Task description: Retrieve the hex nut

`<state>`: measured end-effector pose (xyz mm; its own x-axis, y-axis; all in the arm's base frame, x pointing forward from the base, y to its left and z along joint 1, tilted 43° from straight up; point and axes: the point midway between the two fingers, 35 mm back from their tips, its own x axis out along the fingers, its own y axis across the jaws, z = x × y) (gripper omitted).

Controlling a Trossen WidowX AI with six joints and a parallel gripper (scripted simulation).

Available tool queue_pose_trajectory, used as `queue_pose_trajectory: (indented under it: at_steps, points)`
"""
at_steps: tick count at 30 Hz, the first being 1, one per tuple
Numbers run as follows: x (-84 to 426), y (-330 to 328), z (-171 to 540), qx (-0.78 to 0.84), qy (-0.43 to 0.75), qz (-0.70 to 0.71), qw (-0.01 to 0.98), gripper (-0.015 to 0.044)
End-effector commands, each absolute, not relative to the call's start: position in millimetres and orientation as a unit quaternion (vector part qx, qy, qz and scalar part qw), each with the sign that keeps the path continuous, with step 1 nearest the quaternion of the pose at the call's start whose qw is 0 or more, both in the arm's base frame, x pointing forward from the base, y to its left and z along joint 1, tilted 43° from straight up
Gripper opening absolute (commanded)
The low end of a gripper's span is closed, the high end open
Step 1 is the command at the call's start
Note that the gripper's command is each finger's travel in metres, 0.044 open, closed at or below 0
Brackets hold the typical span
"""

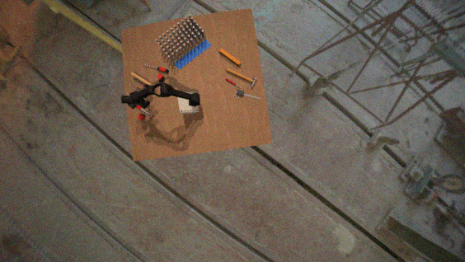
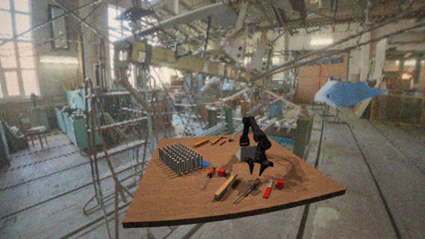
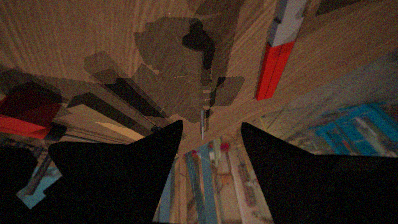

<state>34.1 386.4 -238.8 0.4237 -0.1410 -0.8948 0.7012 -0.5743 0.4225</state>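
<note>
Right, pincer (image 1: pixel 135 100) (image 2: pixel 256 172) (image 3: pixel 211 125): partly open, nothing between the fingers; I have it tips-down above the table (image 1: pixel 231 123) (image 2: pixel 161 206) (image 3: pixel 50 30).
Below it: a dark tool (image 2: pixel 246 191) (image 3: pixel 205 55) with a thin shaft, lying flat – the wrist view shows it between the tips, further off.
Either side: a wooden bar (image 1: pixel 141 78) (image 2: pixel 225 187) (image 3: pixel 120 131) and a red-handled tool (image 1: pixel 138 108) (image 2: pixel 268 189) (image 3: pixel 272 70).
Spacers (image 1: pixel 180 37) (image 2: pixel 180 158): upright in rows, well apart from my pincer.
Nut: I can't make it out in any view.
Strip (image 1: pixel 193 54) (image 2: pixel 206 164): blue, along one side of the spacers.
Screwdriver (image 1: pixel 162 69) (image 2: pixel 211 172): flat, near a red block (image 1: pixel 161 77) (image 2: pixel 221 172).
Other side of the table: an orange bar (image 1: pixel 229 57) (image 2: pixel 200 143) and a hammer (image 1: pixel 241 76) (image 2: pixel 217 140) – both lying flat.
</note>
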Motion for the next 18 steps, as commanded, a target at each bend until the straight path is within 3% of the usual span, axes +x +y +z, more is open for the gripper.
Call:
queue_pose_trajectory:
  at_steps: [1, 18]
  points:
    - [35.9, 381.9, -243.7, 0.732, 0.191, -0.499, 0.423, 0.028]
    - [39.9, 364.5, -265.2, 0.732, 0.191, -0.499, 0.423, 0.028]
